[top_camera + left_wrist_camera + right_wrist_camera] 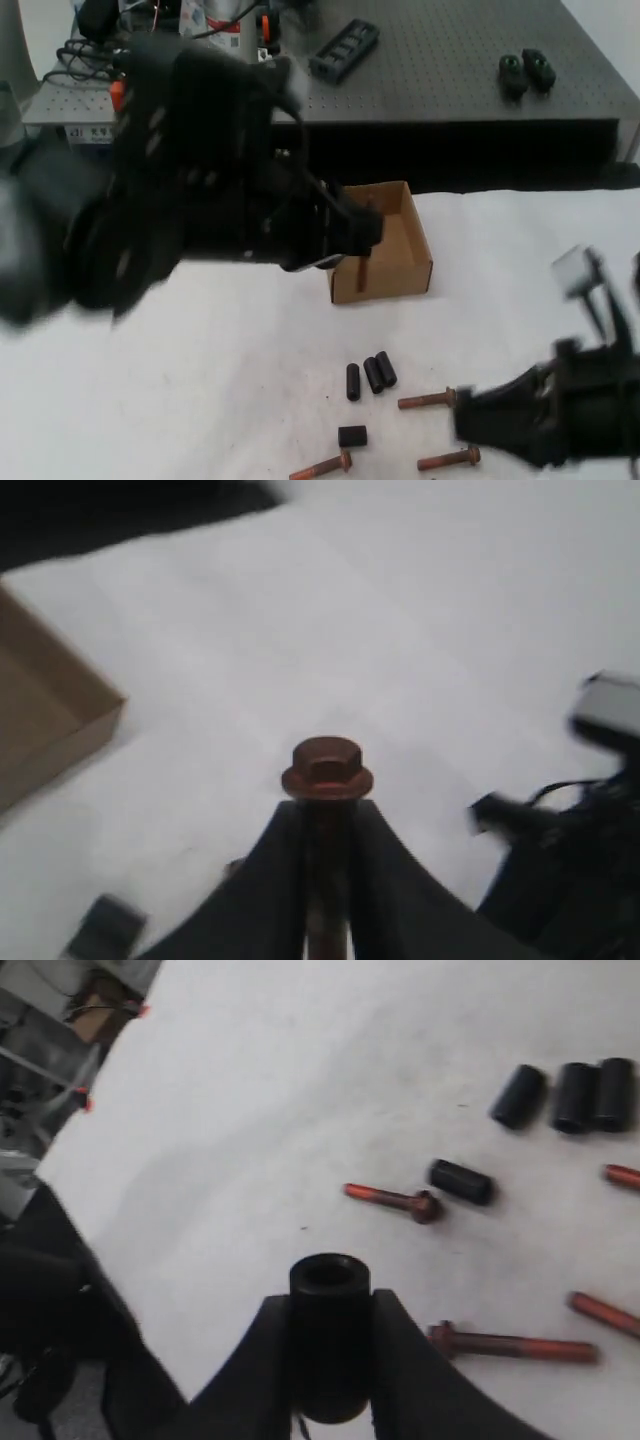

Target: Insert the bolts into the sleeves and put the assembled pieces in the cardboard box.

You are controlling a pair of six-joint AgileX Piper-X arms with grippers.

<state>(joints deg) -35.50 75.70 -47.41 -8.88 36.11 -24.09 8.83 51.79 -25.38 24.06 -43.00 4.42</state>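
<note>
left jaws gripped a copper bolt (326, 778) tight, right jaws a black sleeve (329, 1340); loose sleeves (373, 373) lay at six o'clock from the cardboard box (392, 276).

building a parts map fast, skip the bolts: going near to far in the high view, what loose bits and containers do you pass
lone sleeve → row of three sleeves → cardboard box → black slotted holder
</note>
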